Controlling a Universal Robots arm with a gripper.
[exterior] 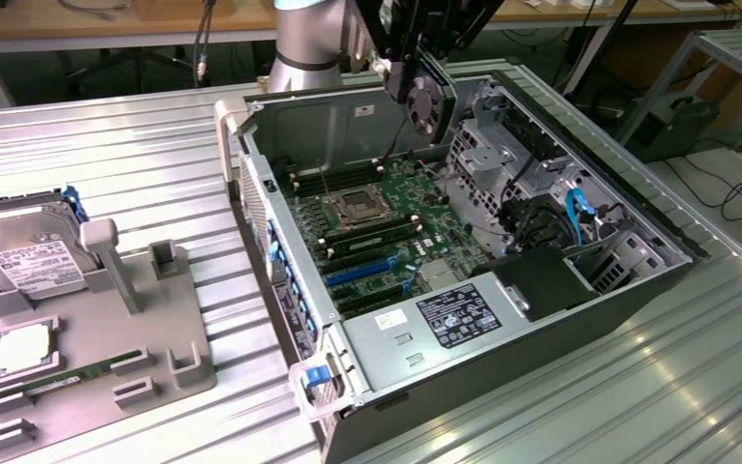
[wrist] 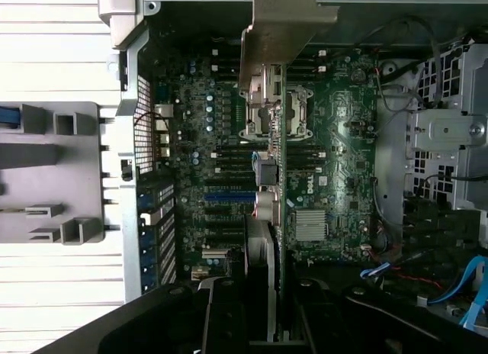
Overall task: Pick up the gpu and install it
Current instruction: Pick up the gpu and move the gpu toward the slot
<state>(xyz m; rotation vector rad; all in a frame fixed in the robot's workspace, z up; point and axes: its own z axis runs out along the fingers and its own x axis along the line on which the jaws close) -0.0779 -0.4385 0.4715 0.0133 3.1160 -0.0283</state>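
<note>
gpu (exterior: 431, 99): held in the gripper and hanging on edge beneath it, over the open computer case (exterior: 629, 227). In the exterior view I see its black round fan face.
Gripper (exterior: 413, 79): set narrow, its jaws clamped on the card's upper part with a finger on either side. Nothing else touches it.
Wrist view of the grip: I look straight down the thin edge of the gpu (wrist: 279, 178), with the gripper (wrist: 268, 312) closed around its near end.
End bracket (wrist: 284, 26): silver metal, at the end of the card farthest from the gripper.
Motherboard (exterior: 390, 217): directly below the gripper, and the card appears clear of it.
Blue slot (exterior: 358, 274): on the board below the gripper and off to one side of the card's line. It is empty.
Processor socket (exterior: 352, 206): below the gripper, under the held card in the wrist view.
Hard drive (exterior: 30, 253): well away from the gripper, outside the case, standing in the grey holder tray (exterior: 152, 372).
Memory stick (exterior: 59, 384): lying in that same tray, also well apart from the gripper.
</note>
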